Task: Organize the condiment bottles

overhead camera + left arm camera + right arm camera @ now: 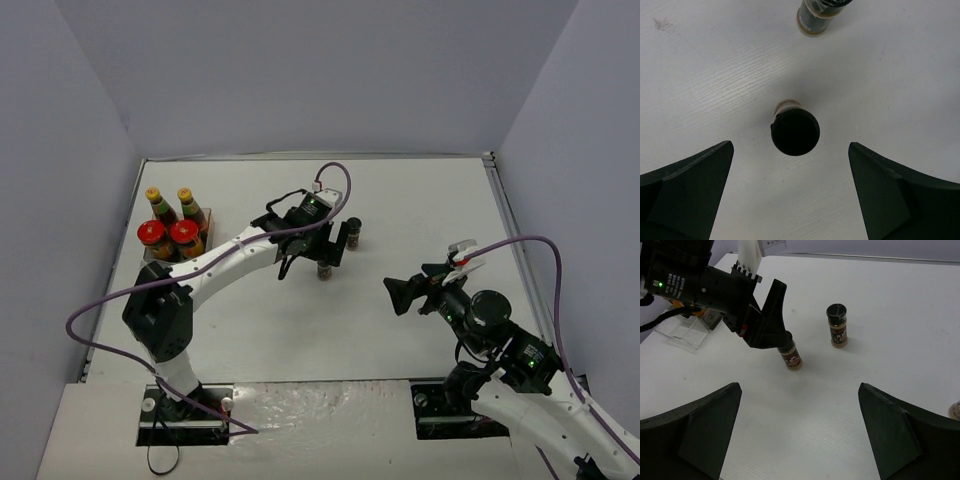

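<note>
Left gripper (790, 146) hangs spread over a spice jar (795, 131) mid-table, open table (900, 75) either side. Right gripper (799, 388), likewise spread and empty, hovers right of the middle.

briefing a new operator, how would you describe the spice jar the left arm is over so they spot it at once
On the white table, follow the left arm out to the left gripper, open near the middle. The spice jar stands directly under it; its black-capped twin stands further back, clear of that gripper.
</note>
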